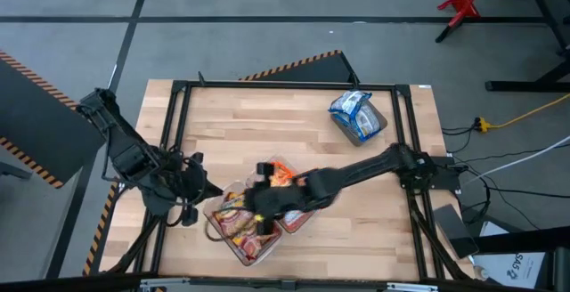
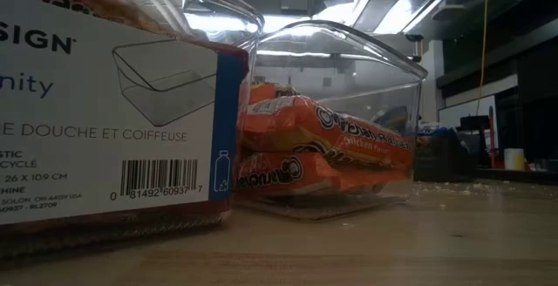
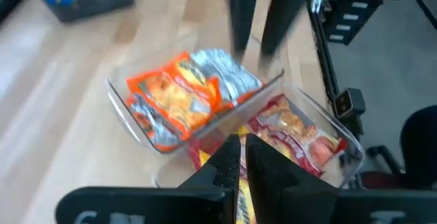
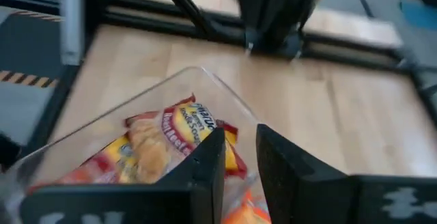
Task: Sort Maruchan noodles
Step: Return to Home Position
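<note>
the right gripper (image 4: pixel 240 162) moved well above the clear bin (image 4: pixel 199 70) of red packets (image 4: pixel 167 138), its fingers a little apart with nothing between them. the left gripper (image 3: pixel 240 161) hovered near that bin's edge, fingers all but together and empty. just beyond it lay the second clear bin (image 3: pixel 130 115) with the orange packets (image 3: pixel 179 95), close beside the first. well off from both grippers, towards the far side of the desk (image 1: pixel 267 123), the blue packets (image 1: pixel 358 112) sat in the grey tub (image 3: pixel 89 7). no packet showed loose on the desk, so the sorting looked done, with each colour in its own container. what seemed left was only for the arms to draw back to their rest. the right arm was stretched far across the desk and had the longer way to go. it was already well clear of the bin's rim, so it would likely not drag it.
</note>
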`<state>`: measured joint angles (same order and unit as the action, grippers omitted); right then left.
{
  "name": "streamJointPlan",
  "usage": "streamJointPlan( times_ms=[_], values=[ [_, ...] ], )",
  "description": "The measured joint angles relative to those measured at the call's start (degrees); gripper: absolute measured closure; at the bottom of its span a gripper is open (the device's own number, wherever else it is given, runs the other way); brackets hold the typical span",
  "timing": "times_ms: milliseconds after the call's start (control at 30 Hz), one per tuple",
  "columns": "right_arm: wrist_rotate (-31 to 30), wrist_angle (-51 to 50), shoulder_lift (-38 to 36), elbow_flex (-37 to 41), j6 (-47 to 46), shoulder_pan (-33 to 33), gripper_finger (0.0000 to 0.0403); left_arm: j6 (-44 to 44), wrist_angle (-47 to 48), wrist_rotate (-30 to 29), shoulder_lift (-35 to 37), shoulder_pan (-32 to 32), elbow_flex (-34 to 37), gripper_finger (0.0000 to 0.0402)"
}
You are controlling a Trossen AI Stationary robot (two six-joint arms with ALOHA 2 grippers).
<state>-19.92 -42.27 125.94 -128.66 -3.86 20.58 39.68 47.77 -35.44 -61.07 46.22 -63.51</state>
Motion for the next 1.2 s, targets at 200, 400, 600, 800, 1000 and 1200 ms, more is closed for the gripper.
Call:
streamJointPlan(
  times_ms=[200, 400, 600, 800, 1000, 1200],
  values=[
    [-5.2, -9.5, -14.3, -0.1, 9.3, 2.6, 0.0331, -8.2, -1.5, -1.0, 5.0, -1.0, 0.0, 0.0374],
    [-33.1, -19.6, -27.3, -0.1, 13.3, 5.4, 0.0331, -12.3, -2.6, 0.3, 16.7, -3.1, 0.0, 0.0370],
    [-16.0, -33.1, -39.6, 0.8, 4.5, 2.0, 0.0331, -18.3, -3.8, 1.5, 28.2, -5.4, 0.1, 0.0378],
    [9.3, -16.5, -51.8, 19.1, 10.0, -6.4, 0.0331, -25.3, -11.0, 4.0, 38.3, -5.6, 6.0, 0.0382],
    [11.6, 8.0, -67.3, 51.7, 9.9, -16.1, 0.0331, -26.4, -18.5, 6.2, 48.8, -5.6, 18.0, 0.0377],
    [21.9, 31.6, -84.3, 80.9, 1.9, -24.5, 0.0331, -25.0, -21.7, 6.7, 57.8, -5.6, 26.3, 0.0371]
  ],
)
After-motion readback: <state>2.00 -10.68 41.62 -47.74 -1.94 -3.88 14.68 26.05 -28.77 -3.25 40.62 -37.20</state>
